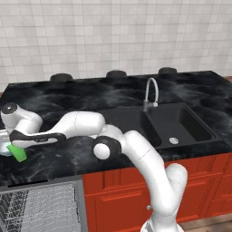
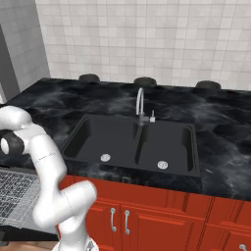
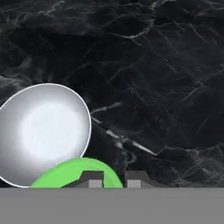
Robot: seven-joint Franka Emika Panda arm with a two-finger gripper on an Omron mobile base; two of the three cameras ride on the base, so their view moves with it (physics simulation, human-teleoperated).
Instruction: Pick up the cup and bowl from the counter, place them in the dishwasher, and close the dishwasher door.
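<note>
The gripper [image 3: 111, 178] hangs low over the black desk [image 3: 153, 78], directly above the rim of the green cup [image 3: 57, 175]. Its two fingertips [image 3: 92, 179] stand slightly apart, and I cannot tell if they grasp the cup or not. The white bowl [image 3: 41, 131] sits just beside the cup, further out from the gripper. Below the desk, the dishwasher [image 1: 38, 206] shows its grey wire rack.

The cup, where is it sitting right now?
The cup stands on the counter at the far left of the left base view, under the gripper, right beside the bowl and above the open dishwasher.
</note>
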